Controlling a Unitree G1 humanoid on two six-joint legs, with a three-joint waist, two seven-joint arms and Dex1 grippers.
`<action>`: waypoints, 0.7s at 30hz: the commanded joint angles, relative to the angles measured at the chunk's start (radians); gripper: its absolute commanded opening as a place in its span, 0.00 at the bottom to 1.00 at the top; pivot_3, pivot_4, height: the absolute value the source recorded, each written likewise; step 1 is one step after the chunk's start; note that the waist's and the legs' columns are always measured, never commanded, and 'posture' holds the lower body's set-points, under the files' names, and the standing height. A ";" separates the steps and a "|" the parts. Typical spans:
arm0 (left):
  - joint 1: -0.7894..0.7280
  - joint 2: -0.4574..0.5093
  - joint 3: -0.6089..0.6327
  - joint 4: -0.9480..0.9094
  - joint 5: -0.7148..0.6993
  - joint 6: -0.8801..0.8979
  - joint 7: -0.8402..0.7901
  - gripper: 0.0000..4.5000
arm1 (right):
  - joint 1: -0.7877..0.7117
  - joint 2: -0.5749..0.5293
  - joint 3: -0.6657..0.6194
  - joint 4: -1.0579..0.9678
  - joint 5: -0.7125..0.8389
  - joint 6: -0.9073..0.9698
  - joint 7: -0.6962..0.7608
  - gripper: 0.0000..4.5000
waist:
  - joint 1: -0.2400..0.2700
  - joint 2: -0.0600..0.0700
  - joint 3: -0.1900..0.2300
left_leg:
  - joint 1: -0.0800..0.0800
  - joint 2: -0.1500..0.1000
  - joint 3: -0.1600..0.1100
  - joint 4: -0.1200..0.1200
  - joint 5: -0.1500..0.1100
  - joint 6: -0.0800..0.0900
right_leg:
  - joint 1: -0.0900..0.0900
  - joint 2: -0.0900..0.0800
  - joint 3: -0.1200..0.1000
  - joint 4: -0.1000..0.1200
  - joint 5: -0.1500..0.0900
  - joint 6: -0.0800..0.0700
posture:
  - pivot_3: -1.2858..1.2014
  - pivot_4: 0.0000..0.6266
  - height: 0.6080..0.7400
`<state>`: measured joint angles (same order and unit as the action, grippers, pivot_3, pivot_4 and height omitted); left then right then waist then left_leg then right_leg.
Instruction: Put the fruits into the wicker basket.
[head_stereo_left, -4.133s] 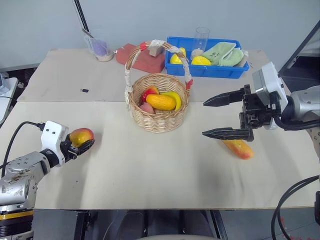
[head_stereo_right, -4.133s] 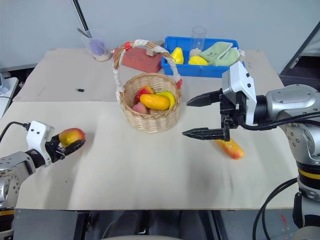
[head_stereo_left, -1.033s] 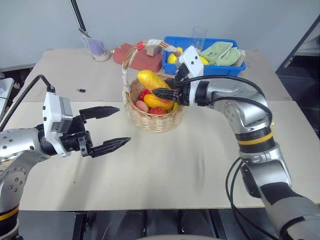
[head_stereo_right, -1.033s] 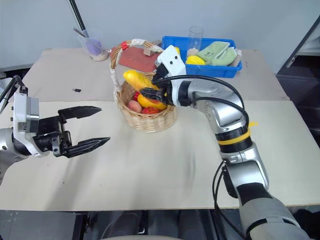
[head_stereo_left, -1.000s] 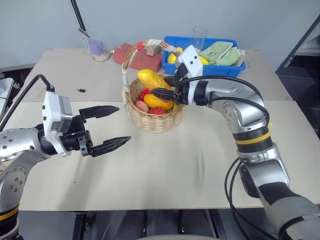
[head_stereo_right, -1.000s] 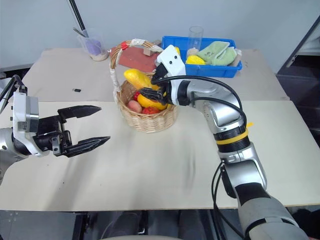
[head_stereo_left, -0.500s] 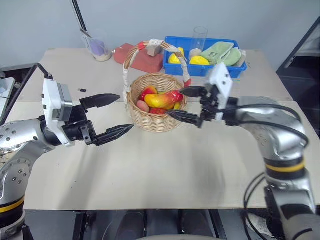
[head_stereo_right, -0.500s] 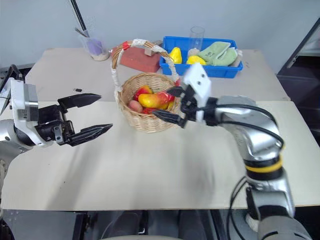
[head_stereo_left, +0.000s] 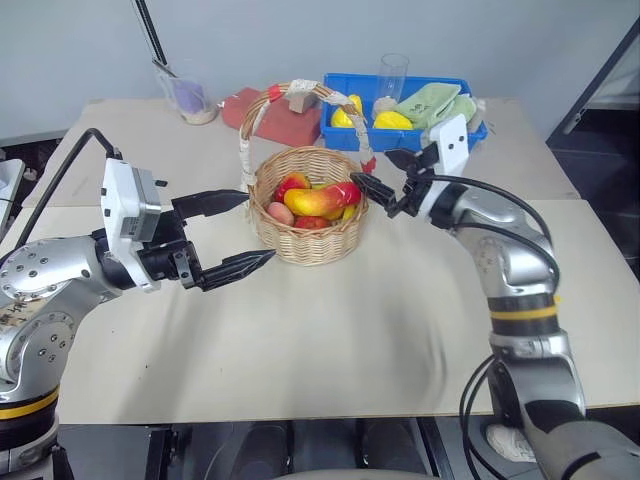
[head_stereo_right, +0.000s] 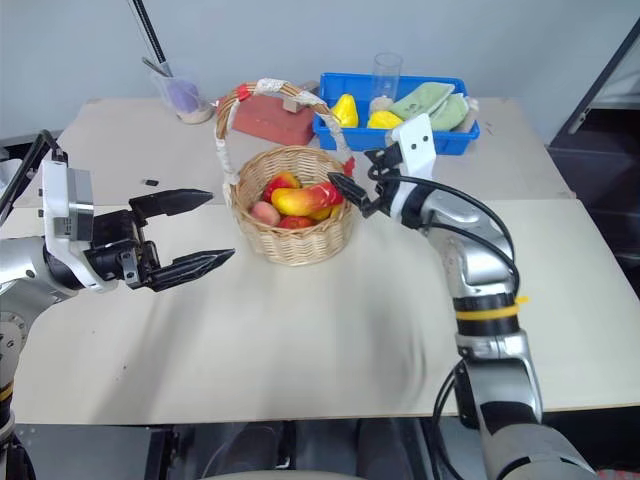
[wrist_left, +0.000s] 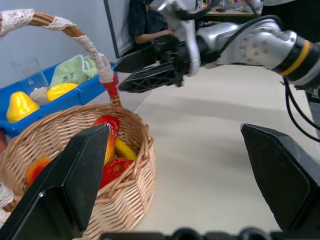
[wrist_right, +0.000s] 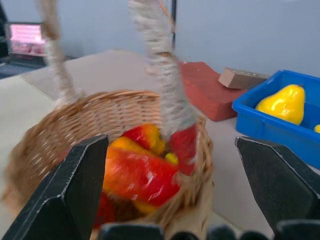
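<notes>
From the head camera, my right hand, a second ago over the wicker basket with the mango, now hangs open and empty at its 3 o'clock; mango and apple lie inside. Left hand gapes empty at 9 o'clock. Wrist cameras: no legible writing.

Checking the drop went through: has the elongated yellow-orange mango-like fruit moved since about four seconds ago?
Yes. The elongated yellow-orange mango-like fruit lay on the table right of the round tan wicker basket; now it lies inside it, atop the other fruit.
</notes>
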<state>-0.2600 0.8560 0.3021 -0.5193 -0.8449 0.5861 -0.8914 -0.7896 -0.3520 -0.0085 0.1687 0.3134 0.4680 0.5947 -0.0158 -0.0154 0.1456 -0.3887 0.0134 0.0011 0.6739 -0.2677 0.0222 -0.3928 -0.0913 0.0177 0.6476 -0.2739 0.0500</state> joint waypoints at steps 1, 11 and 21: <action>-0.006 0.003 0.019 -0.018 -0.002 -0.016 0.004 1.00 | -0.063 0.021 -0.010 0.084 -0.021 -0.080 0.001 0.99 | 0.001 0.000 0.000 | 0.000 0.000 0.000 0.000 0.000 0.000 | 0.000 0.000 0.000 0.000 0.000 0.000 | 0.52 0.24 1.00; 0.014 -0.002 0.030 -0.035 -0.004 -0.018 0.021 1.00 | -0.114 0.053 0.003 0.194 -0.046 -0.130 0.046 0.43 | -0.002 0.000 0.000 | 0.000 0.001 0.000 0.000 0.000 0.000 | 0.000 0.000 0.000 0.000 0.000 0.000 | 0.52 0.24 1.00; -0.005 -0.010 0.015 -0.026 0.001 -0.024 0.028 1.00 | -0.079 -0.003 -0.007 0.122 -0.093 -0.187 0.056 0.02 | 0.000 0.000 0.000 | 0.000 0.001 0.000 -0.001 0.000 0.000 | -0.001 0.000 0.000 0.000 0.000 0.000 | 0.52 0.24 1.00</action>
<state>-0.2460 0.8482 0.3017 -0.5322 -0.8440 0.5829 -0.8719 -0.8682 -0.3219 0.0208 0.3675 0.2187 0.3250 0.6529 -0.0159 -0.0150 0.1459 -0.3893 0.0138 0.0010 0.6728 -0.2675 0.0218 -0.3938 -0.0917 0.0174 0.6477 -0.2739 0.0500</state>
